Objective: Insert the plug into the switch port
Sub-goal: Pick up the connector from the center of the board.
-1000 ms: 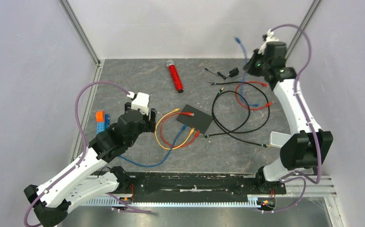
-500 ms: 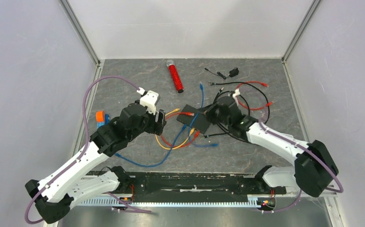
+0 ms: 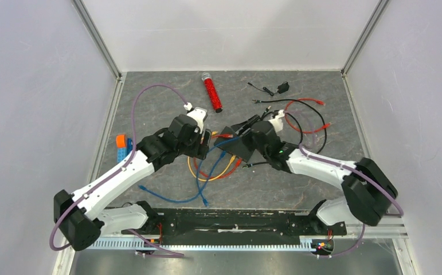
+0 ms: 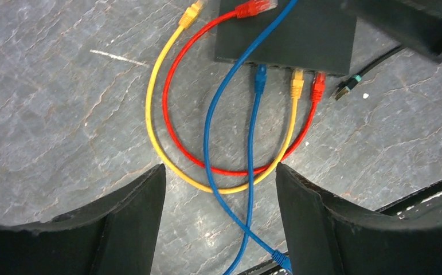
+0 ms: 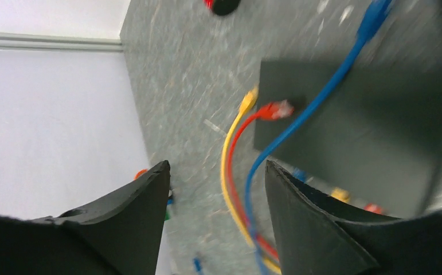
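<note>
Grey mat (image 4: 63,114): carries the switch and cables.
Left gripper (image 4: 219,172): fingers spread wide, empty, above cable loops (image 4: 147,114).
Switch (image 4: 298,40): black, flat, between the grippers.
Switch port (image 4: 276,66): in near-edge row, between seated plugs (image 4: 296,85).
Plug (image 5: 379,8): blue, blurred, loose by the switch's far side; its cable is draped across the top.
Right gripper (image 5: 217,166): fingers apart, gripping nothing, over the switch.

White left arm (image 3: 115,177) and right arm (image 3: 319,166), black joints, looping purple cables (image 3: 160,86), black wedge-shaped gripper fingers (image 4: 126,229)
</note>
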Controlling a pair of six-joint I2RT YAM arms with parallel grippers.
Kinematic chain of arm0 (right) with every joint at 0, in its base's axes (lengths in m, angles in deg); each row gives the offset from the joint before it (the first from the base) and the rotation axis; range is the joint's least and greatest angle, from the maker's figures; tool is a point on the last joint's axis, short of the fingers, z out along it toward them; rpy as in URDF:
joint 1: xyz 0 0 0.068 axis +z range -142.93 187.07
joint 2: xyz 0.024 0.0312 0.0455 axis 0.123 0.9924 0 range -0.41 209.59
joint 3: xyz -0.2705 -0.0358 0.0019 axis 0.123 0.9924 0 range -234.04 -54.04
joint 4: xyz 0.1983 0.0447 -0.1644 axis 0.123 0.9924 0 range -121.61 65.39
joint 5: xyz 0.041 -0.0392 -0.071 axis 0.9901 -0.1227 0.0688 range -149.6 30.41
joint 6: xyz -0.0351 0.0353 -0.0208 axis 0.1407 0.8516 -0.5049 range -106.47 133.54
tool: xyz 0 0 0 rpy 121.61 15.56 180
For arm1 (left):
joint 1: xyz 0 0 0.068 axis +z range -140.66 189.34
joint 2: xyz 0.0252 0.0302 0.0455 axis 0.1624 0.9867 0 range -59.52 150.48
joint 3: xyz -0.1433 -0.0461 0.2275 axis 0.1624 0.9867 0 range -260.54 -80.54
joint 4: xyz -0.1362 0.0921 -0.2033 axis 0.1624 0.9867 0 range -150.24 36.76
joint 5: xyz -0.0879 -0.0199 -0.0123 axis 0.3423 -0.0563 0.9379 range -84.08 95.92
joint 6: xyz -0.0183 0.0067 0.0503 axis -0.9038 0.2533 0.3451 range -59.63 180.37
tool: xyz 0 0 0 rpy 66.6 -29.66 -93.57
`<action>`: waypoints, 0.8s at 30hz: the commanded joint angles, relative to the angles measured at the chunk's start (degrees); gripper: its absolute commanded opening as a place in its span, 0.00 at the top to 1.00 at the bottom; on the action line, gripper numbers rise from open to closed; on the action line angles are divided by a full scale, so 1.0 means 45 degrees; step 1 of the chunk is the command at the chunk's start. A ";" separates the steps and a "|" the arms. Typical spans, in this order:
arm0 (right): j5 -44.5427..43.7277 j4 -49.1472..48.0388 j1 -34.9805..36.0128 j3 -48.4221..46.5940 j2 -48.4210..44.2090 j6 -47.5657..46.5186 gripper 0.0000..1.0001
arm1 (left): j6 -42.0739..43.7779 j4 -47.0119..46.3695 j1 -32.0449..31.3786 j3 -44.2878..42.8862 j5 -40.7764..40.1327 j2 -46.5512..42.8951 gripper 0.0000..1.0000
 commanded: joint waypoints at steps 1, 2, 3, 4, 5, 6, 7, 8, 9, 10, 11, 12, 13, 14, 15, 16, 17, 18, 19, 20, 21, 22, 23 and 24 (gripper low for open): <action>0.0984 -0.0708 -0.1813 0.1337 -0.1940 -0.6346 0.36 | 0.0881 -0.1831 0.0041 -0.1195 0.0780 0.1111 0.25; 0.1266 -0.0749 -0.2361 0.1668 -0.2366 -0.7801 0.36 | 0.1233 -0.2362 0.0026 -0.1304 0.1237 0.1569 0.25; 0.1486 -0.0667 -0.2937 0.1932 -0.2956 -0.8886 0.36 | 0.1565 -0.2951 0.0021 -0.1467 0.1606 0.2058 0.25; 0.1819 -0.0714 -0.3463 0.2265 -0.3423 -1.0040 0.36 | 0.1955 -0.3378 0.0022 -0.1680 0.1880 0.2563 0.25; 0.2129 -0.0867 -0.4022 0.2531 -0.4071 -1.1186 0.36 | 0.2362 -0.3746 0.0021 -0.2058 0.2128 0.3264 0.26; 0.2301 -0.0902 -0.4463 0.2808 -0.4696 -1.1979 0.36 | 0.2679 -0.3866 0.0024 -0.2625 0.2287 0.3961 0.26; 0.2426 -0.0913 -0.4922 0.3025 -0.5182 -1.2780 0.34 | 0.3048 -0.3814 0.0021 -0.3250 0.2318 0.4888 0.27; 0.2690 -0.0897 -0.5384 0.3150 -0.5677 -1.3437 0.34 | 0.3275 -0.3596 0.0021 -0.4183 0.2669 0.5730 0.28; 0.3241 -0.0879 -0.5726 0.3212 -0.5987 -1.3987 0.34 | 0.3397 -0.3182 0.0021 -0.5149 0.2764 0.6763 0.30; 0.3717 -0.0769 -0.6054 0.3185 -0.6231 -1.4480 0.34 | 0.3402 -0.2718 0.0021 -0.6083 0.2777 0.7905 0.32; 0.4073 -0.0565 -0.6232 0.3075 -0.6414 -1.4738 0.34 | 0.3402 -0.2109 0.0021 -0.7185 0.2796 0.8787 0.34; 0.4305 -0.0295 -0.6349 0.3001 -0.6517 -1.4978 0.34 | 0.3384 -0.1658 0.0026 -0.8034 0.3029 0.9712 0.38; 0.4492 -0.0122 -0.6438 0.2978 -0.6624 -1.5124 0.34 | 0.3364 -0.1309 0.0023 -0.8833 0.3322 1.0351 0.40; 0.4685 0.0043 -0.6545 0.3010 -0.6741 -1.5227 0.34 | 0.3295 -0.1216 0.0024 -0.9370 0.3754 1.0974 0.41; 0.5074 0.0105 -0.6648 0.3090 -0.6875 -1.5280 0.34 | 0.3242 -0.1259 0.0022 -0.9637 0.4078 1.1458 0.41; 0.5378 0.0114 -0.6738 0.3198 -0.6994 -1.5312 0.34 | 0.3170 -0.1286 0.0021 -0.9942 0.4396 1.1822 0.41; 0.5616 0.0138 -0.6840 0.3276 -0.7063 -1.5327 0.34 | 0.3147 -0.1230 0.0021 -1.0194 0.4619 1.2260 0.42; 0.5799 0.0156 -0.6891 0.3345 -0.7166 -1.5327 0.34 | 0.3143 -0.1140 0.0021 -1.0496 0.4774 1.2556 0.43; 0.5938 0.0161 -0.6947 0.3414 -0.7222 -1.5326 0.34 | 0.3145 -0.1006 0.0021 -1.0713 0.4770 1.2923 0.43; 0.6017 0.0159 -0.6988 0.3454 -0.7300 -1.5309 0.34 | 0.3145 -0.0908 0.0019 -1.0953 0.4706 1.3205 0.44; 0.6082 0.0142 -0.7012 0.3488 -0.7372 -1.5303 0.34 | 0.3191 -0.0800 0.0022 -1.1117 0.4637 1.3499 0.44; 0.6114 0.0139 -0.7015 0.3509 -0.7447 -1.5288 0.34 | 0.3235 -0.0733 0.0024 -1.1321 0.4577 1.3789 0.45; 0.6122 0.0146 -0.7015 0.3481 -0.7476 -1.5320 0.34 | 0.3289 -0.0652 0.0043 -1.1525 0.4509 1.4022 0.45; 0.6140 0.0134 -0.7016 0.3480 -0.7487 -1.5318 0.34 | 0.3322 -0.0549 0.0051 -1.1728 0.4510 1.4309 0.46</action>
